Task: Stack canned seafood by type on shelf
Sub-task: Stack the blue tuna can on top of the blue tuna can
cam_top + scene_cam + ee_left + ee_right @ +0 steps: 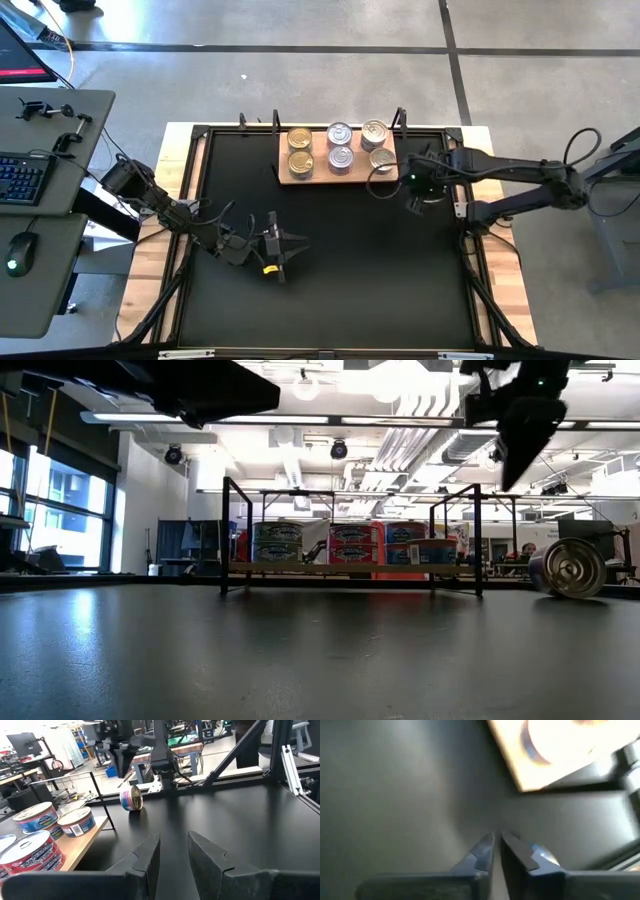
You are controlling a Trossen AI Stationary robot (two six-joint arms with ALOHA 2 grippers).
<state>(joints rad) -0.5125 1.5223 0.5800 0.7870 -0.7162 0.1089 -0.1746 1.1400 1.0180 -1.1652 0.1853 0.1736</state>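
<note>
Black worktop mat [330, 260] is carrying a stray tuna can [568, 568] lying on its rim just right of the shelf [335, 176], directly beneath the right end effector [496, 851], nearly closed and empty, while the left end effector [173, 857] is waiting parted.

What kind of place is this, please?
Probably a robotics lab or workshop: two arms work over a black mat, a desk with a keyboard stands beside it, and open ceiling ducts and strip lights hang overhead.

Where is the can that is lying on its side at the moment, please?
The tipped can lies on the black mat, off the right end of the shelf. In the low view it shows at the right, below the right gripper.
</note>
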